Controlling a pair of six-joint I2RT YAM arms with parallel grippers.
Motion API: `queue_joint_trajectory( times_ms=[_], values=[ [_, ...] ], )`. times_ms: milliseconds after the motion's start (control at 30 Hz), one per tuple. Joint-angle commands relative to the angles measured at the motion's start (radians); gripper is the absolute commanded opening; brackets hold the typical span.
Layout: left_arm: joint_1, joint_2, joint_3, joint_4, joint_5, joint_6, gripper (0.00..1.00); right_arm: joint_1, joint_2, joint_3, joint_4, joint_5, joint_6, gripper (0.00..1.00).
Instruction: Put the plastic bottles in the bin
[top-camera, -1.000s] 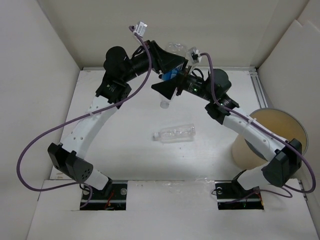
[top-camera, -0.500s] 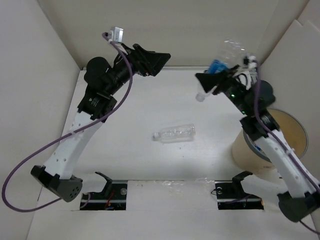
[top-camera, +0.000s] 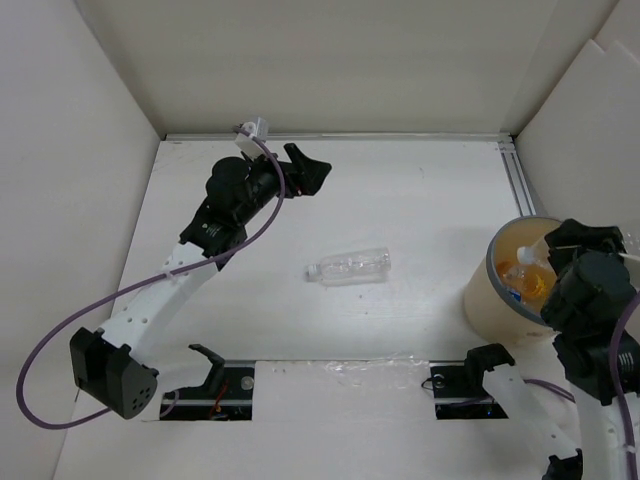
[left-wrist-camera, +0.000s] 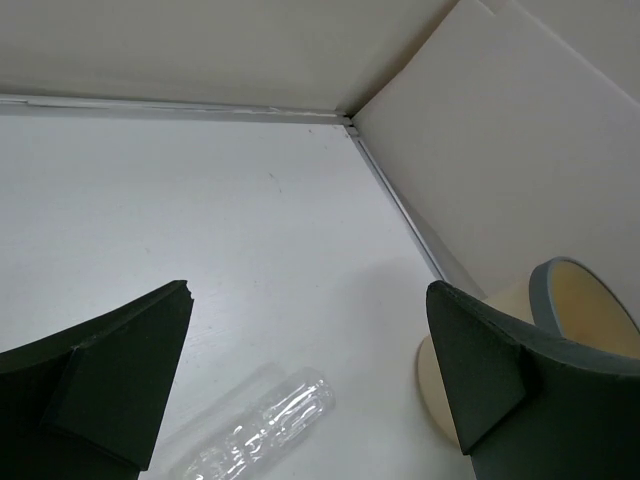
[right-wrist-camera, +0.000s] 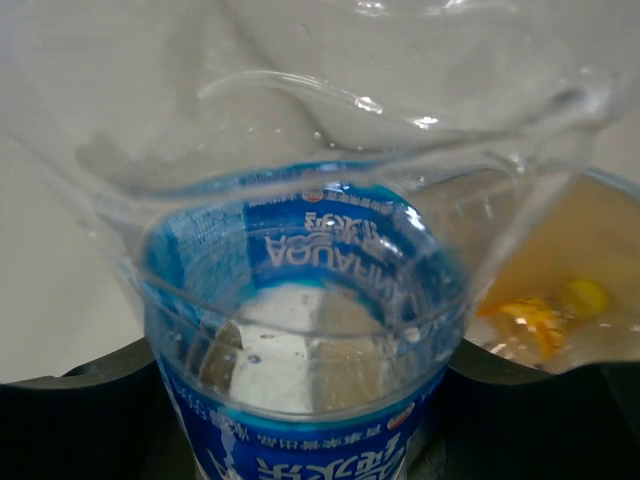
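A clear plastic bottle (top-camera: 348, 267) lies on its side mid-table; the left wrist view shows it (left-wrist-camera: 262, 424) below and between the fingers. My left gripper (top-camera: 305, 172) (left-wrist-camera: 308, 335) hovers open and empty at the back left. My right arm (top-camera: 590, 292) hangs over the tan bin (top-camera: 483, 300) at the right. In the right wrist view my right gripper (right-wrist-camera: 300, 425) is shut on a clear bottle with a blue label (right-wrist-camera: 300, 300), which fills the view. An orange bottle (top-camera: 526, 284) (right-wrist-camera: 527, 322) lies inside the bin (right-wrist-camera: 610, 225).
White walls close in the table at the back and on both sides. A metal rail (top-camera: 515, 180) runs along the right edge behind the bin. Purple cables (top-camera: 60, 330) loop off the left arm. Two black mounts (top-camera: 205, 385) sit at the near edge.
The blue-label bottle passed from my left gripper to my right at the back. The left opened and drew back leftward. The right arm swung the bottle over the bin.
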Motion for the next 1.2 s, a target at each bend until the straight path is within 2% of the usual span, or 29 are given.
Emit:
queue_joint_trajectory(
  times_ms=[0, 33, 67, 100, 133, 167, 400, 567, 700, 733, 833, 867, 900, 967, 1000, 1100, 1167],
  values=[
    [-0.006, -0.034, -0.004, 0.075, 0.023, 0.007, 1.0, -0.009, -0.037, 0.005, -0.15, 0.211, 0.075, 0.07],
    [-0.006, -0.034, -0.004, 0.075, 0.014, 0.007, 1.0, -0.009, -0.046, 0.005, -0.159, 0.222, 0.075, 0.13],
    [-0.016, -0.034, -0.004, 0.066, 0.014, 0.017, 1.0, -0.009, -0.037, 0.005, -0.159, 0.239, 0.075, 0.47],
    [-0.016, -0.034, -0.004, 0.066, 0.005, 0.017, 1.0, -0.009, -0.028, -0.005, -0.169, 0.251, 0.075, 0.73],
    [-0.016, -0.034, -0.004, 0.053, 0.005, 0.017, 1.0, -0.009, 0.0, -0.005, -0.18, 0.265, 0.075, 0.92],
    [-0.016, -0.024, -0.004, 0.038, 0.005, 0.027, 1.0, -0.009, 0.017, -0.005, -0.189, 0.277, 0.075, 1.0],
    [-0.036, -0.004, 0.007, 0.007, 0.016, 0.061, 1.0, -0.009, 0.144, 0.035, -0.208, 0.319, 0.075, 1.0],
    [-0.036, 0.016, 0.007, -0.06, 0.048, 0.009, 1.0, -0.009, 0.176, 0.104, -0.204, 0.247, 0.063, 1.0],
    [-0.036, 0.091, 0.064, -0.311, 0.002, -0.219, 1.0, -0.009, 0.166, 0.113, -0.052, 0.103, -0.123, 1.0],
    [-0.036, 0.102, 0.055, -0.332, 0.05, -0.317, 1.0, -0.009, 0.166, 0.123, -0.038, 0.083, -0.138, 1.0],
    [-0.045, 0.043, -0.106, -0.263, 0.085, -0.529, 1.0, -0.009, 0.19, 0.132, 0.016, 0.01, -0.2, 1.0],
    [-0.069, -0.027, -0.21, -0.193, 0.057, -0.608, 1.0, -0.009, 0.199, 0.132, 0.025, -0.011, -0.209, 1.0],
    [-0.088, -0.061, -0.241, -0.192, 0.018, -0.752, 1.0, -0.009, 0.199, 0.132, 0.039, -0.073, -0.236, 1.0],
    [-0.135, -0.108, -0.268, -0.227, -0.068, -0.876, 1.0, 0.0, 0.234, 0.132, 0.094, -0.155, -0.269, 1.0],
    [-0.15, -0.108, -0.268, -0.244, -0.067, -0.919, 1.0, 0.0, 0.244, 0.132, 0.114, -0.256, -0.289, 1.0],
    [-0.151, -0.056, -0.253, -0.269, -0.008, -1.019, 1.0, 0.022, 0.287, 0.121, 0.189, -0.399, -0.33, 1.0],
    [-0.151, -0.01, -0.252, -0.269, 0.028, -1.064, 1.0, 0.051, 0.326, 0.13, 0.246, -0.557, -0.344, 1.0]
  ],
)
